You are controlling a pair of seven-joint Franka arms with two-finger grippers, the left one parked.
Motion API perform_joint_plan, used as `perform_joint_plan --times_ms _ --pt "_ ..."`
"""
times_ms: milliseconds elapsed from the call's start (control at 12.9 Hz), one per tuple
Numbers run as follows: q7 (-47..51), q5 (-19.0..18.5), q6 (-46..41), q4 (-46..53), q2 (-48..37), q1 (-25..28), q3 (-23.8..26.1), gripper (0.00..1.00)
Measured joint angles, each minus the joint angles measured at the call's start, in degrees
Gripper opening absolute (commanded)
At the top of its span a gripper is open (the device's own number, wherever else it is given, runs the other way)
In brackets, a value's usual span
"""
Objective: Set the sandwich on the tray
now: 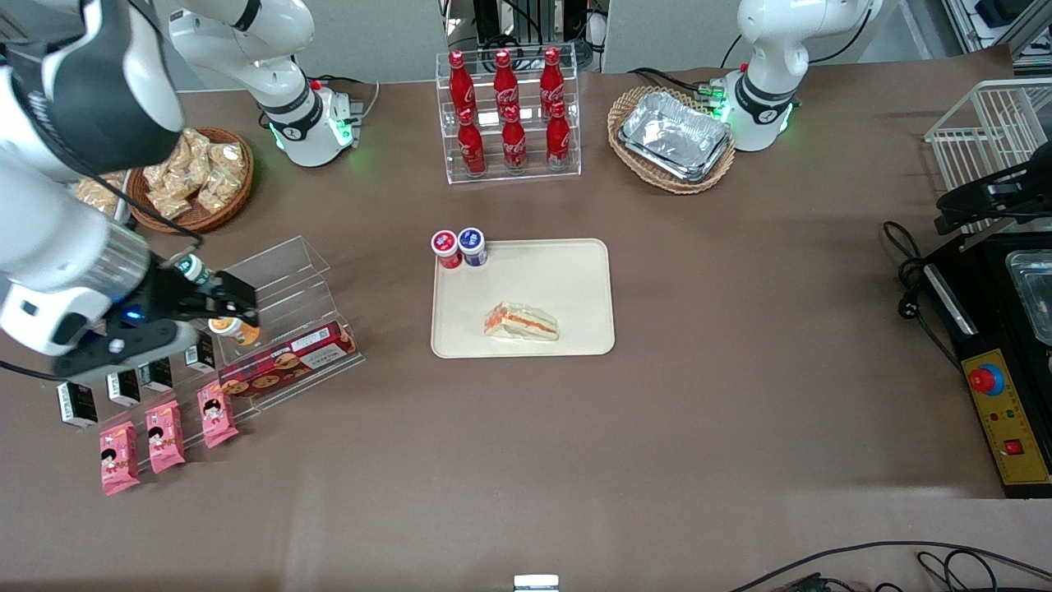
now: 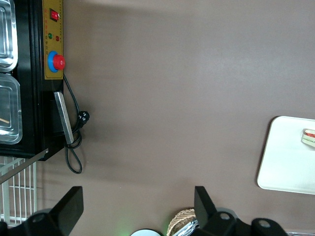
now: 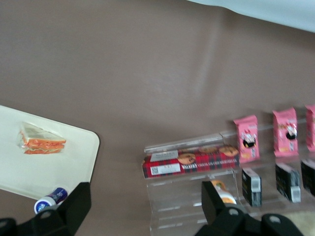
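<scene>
The sandwich (image 1: 522, 321), a wrapped triangular wedge with an orange-red stripe, lies flat on the cream-beige tray (image 1: 575, 271) at mid-table, near the tray's edge closest to the front camera. It also shows in the right wrist view (image 3: 42, 139) on the tray (image 3: 64, 169), and partly in the left wrist view (image 2: 309, 137) on the tray (image 2: 283, 162). My right gripper (image 1: 234, 302) hovers above the clear acrylic stand toward the working arm's end, well apart from the tray. In the right wrist view the gripper (image 3: 145, 206) is open and empty.
Two small jars (image 1: 459, 247) stand at the tray's corner. A clear stand (image 1: 283, 288) holds a red cookie box (image 1: 288, 362); pink snack packets (image 1: 164, 436) lie beside it. A cola bottle rack (image 1: 509, 115), a foil-tray basket (image 1: 672, 136), a snack basket (image 1: 193, 177) and a black control box (image 1: 994, 378) line the edges.
</scene>
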Motion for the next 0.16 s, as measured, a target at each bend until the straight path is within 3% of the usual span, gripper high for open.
perform_joint_plan --times_ms 155 --pt "4.00 0.00 -3.03 0.13 -1.86 0.01 -1.61 1.00"
